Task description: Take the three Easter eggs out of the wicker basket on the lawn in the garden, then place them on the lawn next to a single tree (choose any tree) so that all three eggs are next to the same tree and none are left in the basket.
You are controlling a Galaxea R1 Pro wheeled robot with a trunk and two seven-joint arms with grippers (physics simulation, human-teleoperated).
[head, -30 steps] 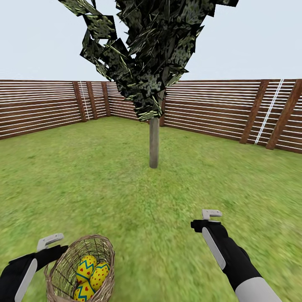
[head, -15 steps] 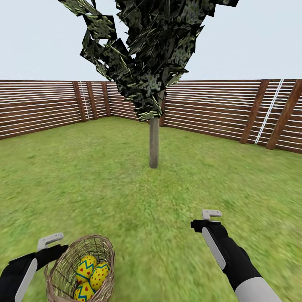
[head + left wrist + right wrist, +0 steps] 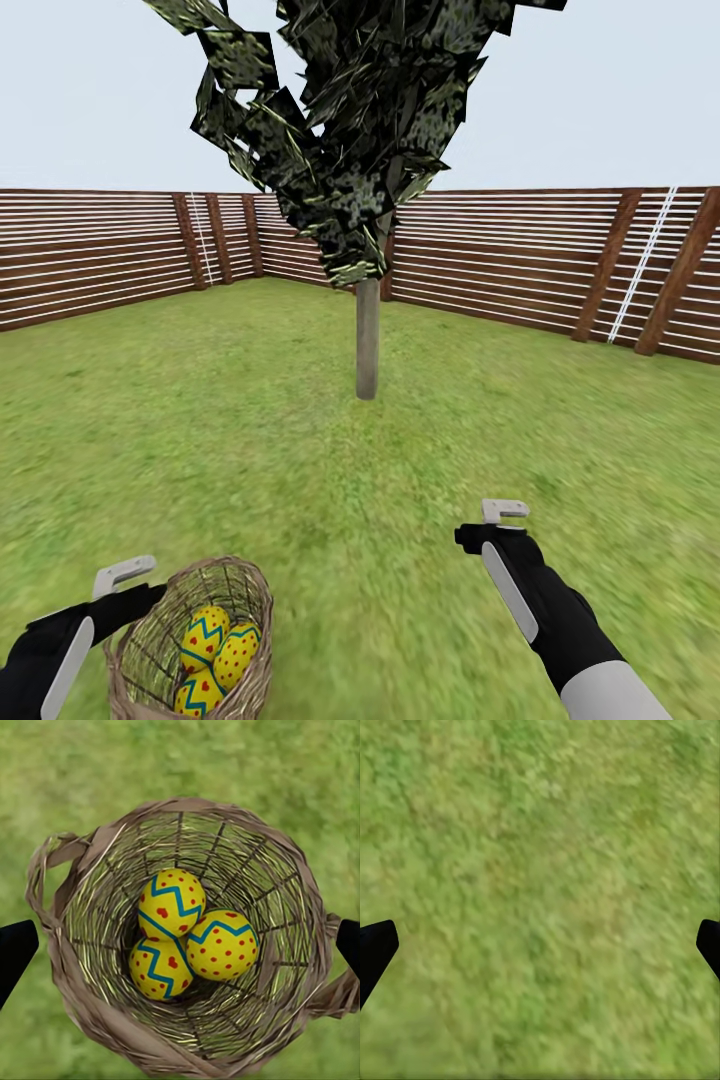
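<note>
The wicker basket (image 3: pixel 160 650) stands on the lawn (image 3: pixel 330 500) at the lower left. Three yellow Easter eggs lie in it: one with a blue zigzag (image 3: pixel 205 634), one with red spots (image 3: pixel 238 655), one lower down (image 3: pixel 197 697). In the left wrist view I look straight down at the basket rim (image 3: pixel 180 806) and the eggs (image 3: pixel 171 902). My left gripper (image 3: pixel 135 600) (image 3: pixel 180 949) hangs open over the basket, fingertips wide apart. My right gripper (image 3: pixel 490 538) (image 3: pixel 540 945) is open over bare grass. The tree (image 3: pixel 367 340) stands ahead, its trunk upright.
A brown slat fence (image 3: pixel 500 250) encloses the garden behind the tree. Open grass stretches between me and the trunk, and to both sides of it.
Almost nothing. The left arm and the basket sit a touch higher in the picture, and the tree's leaves have shifted slightly.
</note>
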